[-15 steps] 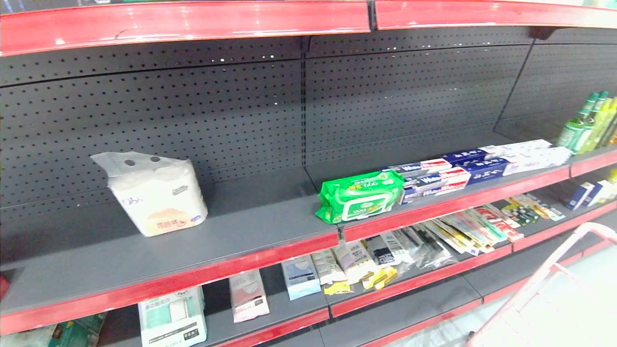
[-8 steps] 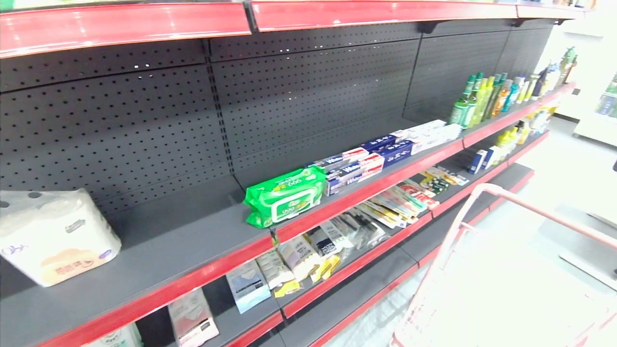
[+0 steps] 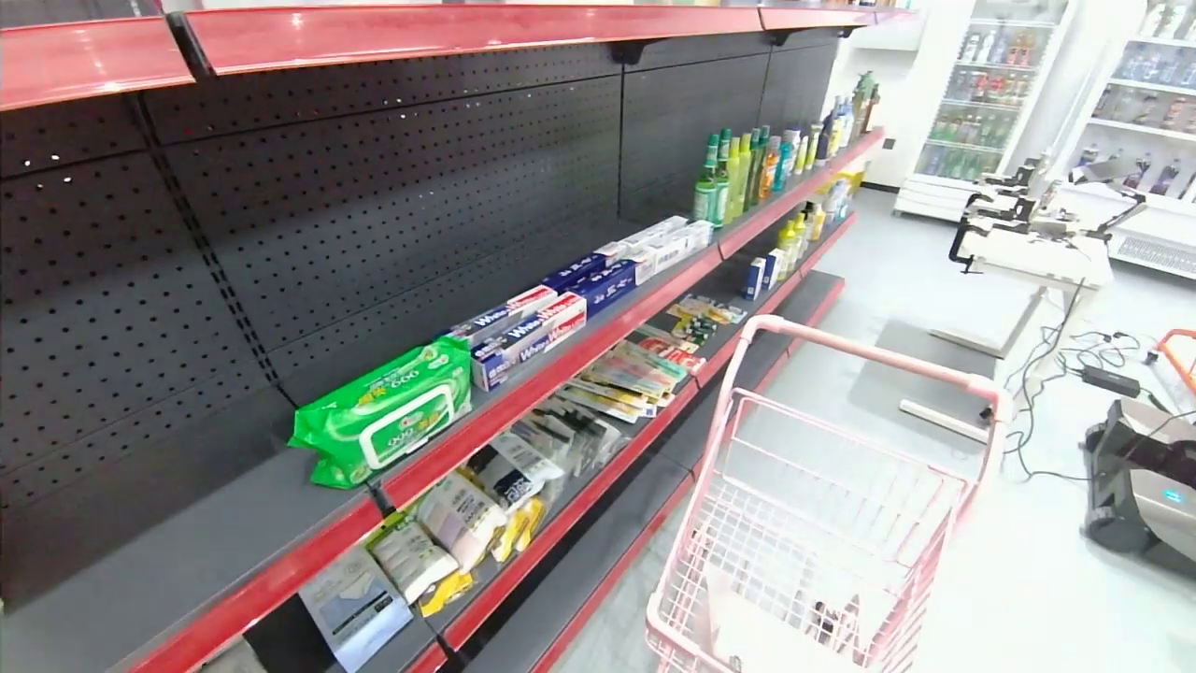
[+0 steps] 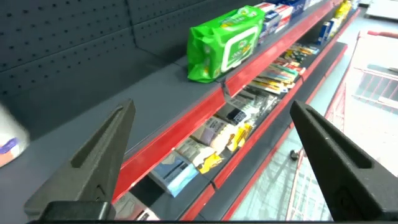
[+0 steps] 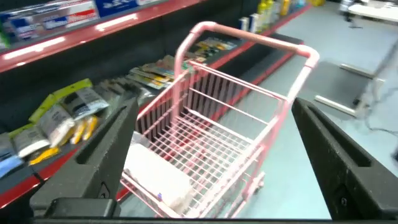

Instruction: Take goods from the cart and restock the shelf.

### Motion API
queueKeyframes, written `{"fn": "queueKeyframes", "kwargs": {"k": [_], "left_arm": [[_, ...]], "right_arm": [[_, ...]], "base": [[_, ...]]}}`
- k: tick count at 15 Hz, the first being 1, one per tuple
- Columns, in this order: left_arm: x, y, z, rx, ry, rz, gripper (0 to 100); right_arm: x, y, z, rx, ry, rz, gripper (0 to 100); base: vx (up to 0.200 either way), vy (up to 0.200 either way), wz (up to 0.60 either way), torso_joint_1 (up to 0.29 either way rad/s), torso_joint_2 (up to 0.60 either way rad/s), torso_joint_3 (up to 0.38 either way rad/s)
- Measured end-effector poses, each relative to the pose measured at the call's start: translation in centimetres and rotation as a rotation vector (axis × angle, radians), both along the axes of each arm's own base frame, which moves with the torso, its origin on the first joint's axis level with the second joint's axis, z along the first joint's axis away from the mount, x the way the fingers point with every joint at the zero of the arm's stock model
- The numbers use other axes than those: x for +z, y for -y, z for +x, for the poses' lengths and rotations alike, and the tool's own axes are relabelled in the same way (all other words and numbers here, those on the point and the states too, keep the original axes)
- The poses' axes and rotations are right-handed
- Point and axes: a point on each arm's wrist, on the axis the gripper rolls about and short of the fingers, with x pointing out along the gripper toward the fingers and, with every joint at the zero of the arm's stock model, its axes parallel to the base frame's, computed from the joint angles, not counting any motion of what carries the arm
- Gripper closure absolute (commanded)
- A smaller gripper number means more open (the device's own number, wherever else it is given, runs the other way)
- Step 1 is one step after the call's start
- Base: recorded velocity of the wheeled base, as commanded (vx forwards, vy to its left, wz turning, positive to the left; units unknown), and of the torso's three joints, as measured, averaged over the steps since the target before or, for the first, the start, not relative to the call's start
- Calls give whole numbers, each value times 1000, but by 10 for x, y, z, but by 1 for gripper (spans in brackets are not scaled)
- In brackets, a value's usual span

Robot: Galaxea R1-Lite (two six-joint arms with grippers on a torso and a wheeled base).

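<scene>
Both pincers hang with their dark fingers spread wide and nothing between them. The left pincer is in front of the grey shelf, touching none of the goods. The right pincer is above the pink cart, clear of its wire. The cart stands in the aisle just beside the shelf, its long axis running along the shelf front and its handle at the end away from the robot. A white package lies in the bottom of the basket. On the shelf a green pack of wipes stands on its side at the red front edge, long side along that edge. Just beyond it comes a row of toothpaste boxes, laid end to end the same way, and farther on stand upright green and yellow bottles. Flat packets fill the shelf below. Past the cart stands a white worktop, with cables trailing on the floor.
</scene>
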Motion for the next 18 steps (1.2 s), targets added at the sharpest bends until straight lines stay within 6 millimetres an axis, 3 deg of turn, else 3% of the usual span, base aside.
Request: {"fn": "queueKeyframes", "kwargs": {"k": [13,15,18], "left_arm": [[0,0,0,1,0,0,0],[0,0,0,0,0,0,0],[0,0,0,0,0,0,0]], "right_arm": [[0,0,0,0,0,0,0],[0,0,0,0,0,0,0],[0,0,0,0,0,-1,0]], "base": [[0,0,0,0,0,0],[0,0,-600,2,2,0],[0,0,0,0,0,0]]}}
